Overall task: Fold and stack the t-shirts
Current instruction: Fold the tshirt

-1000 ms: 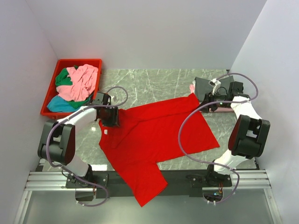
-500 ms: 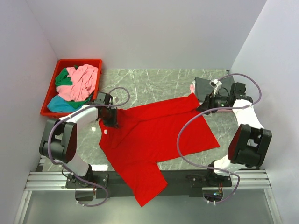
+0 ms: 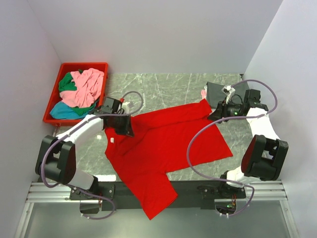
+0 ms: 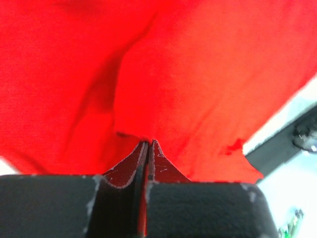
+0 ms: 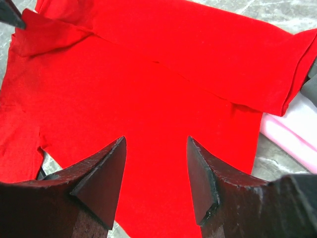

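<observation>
Far on the left I see a red bin (image 3: 84,65) at the far left corner of the table (image 3: 168,87). In the red bin a pink t-shirt (image 3: 89,87) lies on top in a heap. A green t-shirt (image 3: 67,83) peeks out on its left, and a teal t-shirt (image 3: 63,111) lies at the near end.

Just right of the red bin is my left gripper (image 3: 127,129). It is above the left part of the red t-shirt (image 3: 163,144). In the left wrist view its jaws are pressed tight together at the left gripper's tip (image 4: 146,148), with nothing between them.

The red t-shirt lies spread out in the middle of the table. One part of it hangs over the near edge.

On the right, my right gripper (image 3: 214,115) is at the far right corner of the red t-shirt. In the right wrist view its jaws (image 5: 156,173) stand apart with nothing between them, and the red t-shirt (image 5: 148,89) lies under them.

Just past that corner, on the far right, lies a dark grey t-shirt (image 3: 218,90). A pink cloth (image 5: 285,131) lies beside the hem of the red t-shirt.
</observation>
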You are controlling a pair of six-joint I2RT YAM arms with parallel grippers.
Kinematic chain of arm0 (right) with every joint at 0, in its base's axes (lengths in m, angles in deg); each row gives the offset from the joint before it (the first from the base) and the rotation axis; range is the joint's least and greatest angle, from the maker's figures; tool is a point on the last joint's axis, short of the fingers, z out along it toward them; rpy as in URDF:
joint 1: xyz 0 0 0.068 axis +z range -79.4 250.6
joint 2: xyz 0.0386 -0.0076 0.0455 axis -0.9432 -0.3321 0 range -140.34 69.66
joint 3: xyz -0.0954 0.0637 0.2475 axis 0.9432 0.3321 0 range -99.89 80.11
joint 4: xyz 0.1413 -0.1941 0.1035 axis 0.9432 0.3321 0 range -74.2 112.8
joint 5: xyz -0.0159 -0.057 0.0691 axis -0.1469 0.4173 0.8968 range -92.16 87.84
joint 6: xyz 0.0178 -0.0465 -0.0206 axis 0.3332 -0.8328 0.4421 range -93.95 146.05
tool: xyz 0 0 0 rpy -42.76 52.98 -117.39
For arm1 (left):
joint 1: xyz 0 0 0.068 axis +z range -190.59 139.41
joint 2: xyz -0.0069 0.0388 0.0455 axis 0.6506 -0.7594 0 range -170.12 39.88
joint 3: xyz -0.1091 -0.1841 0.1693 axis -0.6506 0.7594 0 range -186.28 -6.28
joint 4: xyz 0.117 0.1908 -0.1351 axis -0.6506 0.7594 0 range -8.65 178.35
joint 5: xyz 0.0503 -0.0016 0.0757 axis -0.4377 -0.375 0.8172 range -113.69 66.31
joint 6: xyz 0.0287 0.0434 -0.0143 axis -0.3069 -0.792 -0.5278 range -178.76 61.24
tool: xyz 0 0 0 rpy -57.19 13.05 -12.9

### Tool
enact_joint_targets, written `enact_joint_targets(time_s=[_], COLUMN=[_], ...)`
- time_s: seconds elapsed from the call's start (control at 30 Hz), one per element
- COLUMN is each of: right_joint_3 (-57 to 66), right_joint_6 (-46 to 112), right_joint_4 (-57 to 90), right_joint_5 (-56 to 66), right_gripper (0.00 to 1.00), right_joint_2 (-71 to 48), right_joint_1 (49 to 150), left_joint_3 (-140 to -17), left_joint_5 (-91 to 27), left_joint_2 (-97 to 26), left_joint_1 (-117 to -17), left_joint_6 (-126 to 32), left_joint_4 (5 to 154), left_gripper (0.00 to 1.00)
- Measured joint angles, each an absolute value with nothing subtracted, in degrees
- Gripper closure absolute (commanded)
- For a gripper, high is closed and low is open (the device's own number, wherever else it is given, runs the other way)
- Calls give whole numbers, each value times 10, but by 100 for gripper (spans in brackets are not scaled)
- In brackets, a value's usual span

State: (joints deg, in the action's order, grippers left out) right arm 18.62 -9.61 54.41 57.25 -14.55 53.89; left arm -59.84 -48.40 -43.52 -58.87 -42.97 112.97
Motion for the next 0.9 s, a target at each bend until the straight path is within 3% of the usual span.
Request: enact_joint_targets(time_s=[0.3, 0.47, 0.9], right_joint_3=[187, 187, 187], right_joint_6=[-94, -94, -89], right_joint_4=[544, 543, 539], right_joint_5=[569, 566, 556], right_gripper=[41, 41, 40], right_joint_2=[-145, -146, -151], right_joint_1=[539, 539, 539], left_joint_3=[-595, -588, -586], left_joint_5=[-526, -526, -600], left_joint_2=[-449, -469, -474], left_joint_1=[-662, -689, -723], left_joint_6=[-428, -426, -430], left_joint_4=[1118, 1114, 1103], left_gripper=[87, 70, 42])
